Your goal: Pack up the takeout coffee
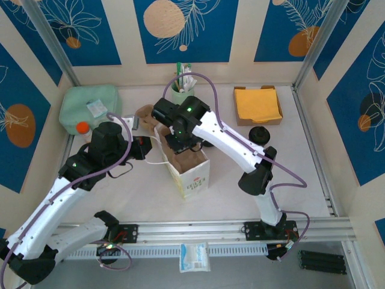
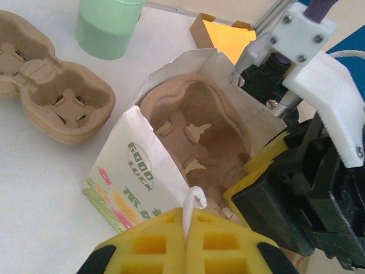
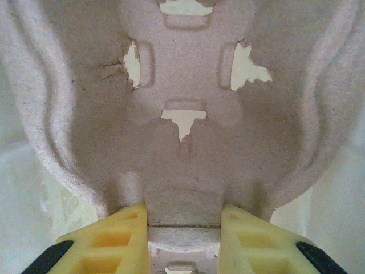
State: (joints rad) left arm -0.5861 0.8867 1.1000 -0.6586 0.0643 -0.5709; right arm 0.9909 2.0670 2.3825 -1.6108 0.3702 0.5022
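The takeout coffee [image 1: 260, 133] stands at the right of the table; from above its round black lid shows. A white paper bag [image 1: 194, 173] [image 2: 122, 171] stands open mid-table. My left gripper [image 1: 146, 148] [image 2: 187, 228] is shut on the bag's white string handle [image 2: 192, 206], at the bag's left side. My right gripper [image 1: 180, 143] [image 3: 183, 228] reaches down into the bag's mouth. It is part open around the middle ridge of a brown pulp cup carrier [image 3: 182, 85] [image 2: 199, 131] that sits upright inside the bag.
A mint-green cup of stirrers [image 1: 180, 93] [image 2: 108, 25] stands at the back. Spare pulp carriers [image 2: 51, 91] [image 1: 144, 113] lie left of the bag. A box of orange napkins [image 1: 257, 103] sits back right, a pale green container [image 1: 90, 105] back left.
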